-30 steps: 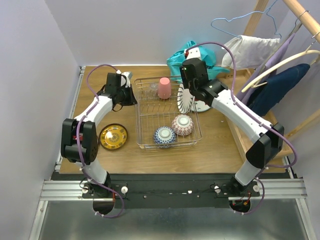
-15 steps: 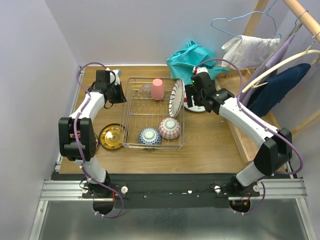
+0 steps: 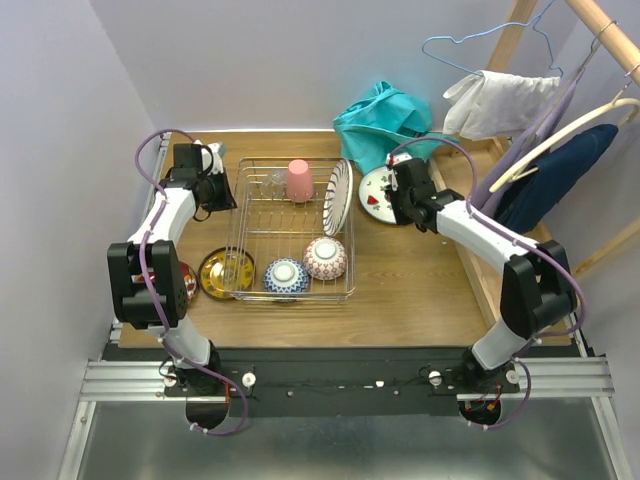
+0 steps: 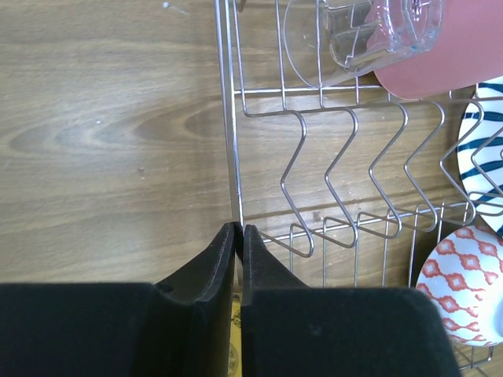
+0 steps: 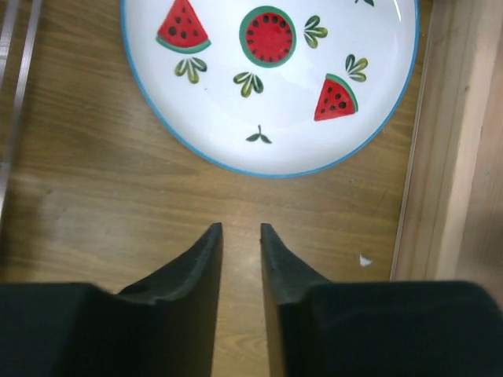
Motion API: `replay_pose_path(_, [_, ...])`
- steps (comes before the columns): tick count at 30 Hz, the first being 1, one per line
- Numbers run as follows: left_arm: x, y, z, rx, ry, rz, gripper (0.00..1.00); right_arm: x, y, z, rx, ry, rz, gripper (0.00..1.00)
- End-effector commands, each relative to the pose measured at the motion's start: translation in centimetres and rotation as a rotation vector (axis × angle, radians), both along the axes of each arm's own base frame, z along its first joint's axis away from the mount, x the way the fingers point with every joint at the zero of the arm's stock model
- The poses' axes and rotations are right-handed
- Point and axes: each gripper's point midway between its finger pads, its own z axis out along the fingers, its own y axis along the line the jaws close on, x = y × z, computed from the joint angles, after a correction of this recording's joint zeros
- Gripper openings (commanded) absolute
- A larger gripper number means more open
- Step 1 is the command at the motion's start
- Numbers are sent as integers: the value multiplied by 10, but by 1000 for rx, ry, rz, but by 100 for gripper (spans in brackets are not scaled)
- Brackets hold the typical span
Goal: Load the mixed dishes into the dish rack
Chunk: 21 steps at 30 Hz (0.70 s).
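**Fingers pinching the rack rim as the rack slid left**

Left fingers (image 4: 214, 271) were pressed together on the thin wire rim of the dish rack (image 3: 275, 225). They pinched that wire on the rack's left side, toward its far corner. Right fingers (image 5: 196, 275) stood slightly spread with nothing between them. They hovered just right of the rack, over bare counter (image 3: 420, 290) at the near edge of the white plate with red fruit marks (image 5: 271, 71).

Over the last second the rack had been dragged leftward across the counter. Its near left corner now overlapped the gold saucer (image 3: 222, 273). In that same second the right fingers had come down beside the fruit plate, closing partway. The blue-striped white plate (image 3: 338, 197) stood on edge inside the rack, against the right wall. The fruit plate looked like the next to be picked up.

The rack was a silver wire basket with low sides, a grid bottom and zigzag wire dividers. At its far end stood the pink cup (image 3: 299, 180), with the clear glass (image 4: 369, 31) just beside it. At its near end sat two patterned bowls, one blue (image 3: 286, 275) and one red (image 3: 326, 258), apparently upturned. The fruit plate lay flat on the counter outside the rack, just right of it.
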Motion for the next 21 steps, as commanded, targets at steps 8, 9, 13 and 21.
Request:
replay_pose_path(8, [7,6,8,-74,-16,62,0,56,18,-42,-56,-80,161,18])
replay_pose_path(9, [8,5,9,-89,-16,70,0,60,21,-42,-58,-88,168,15])
replay_pose_path(13, [9,2,9,-153,-7,126,0,66,27,-64,-78,-49,201,12])
replay_pose_path(21, [35,7,16,-175,-45,166,0,42,23,-89,-93,51,257,10])
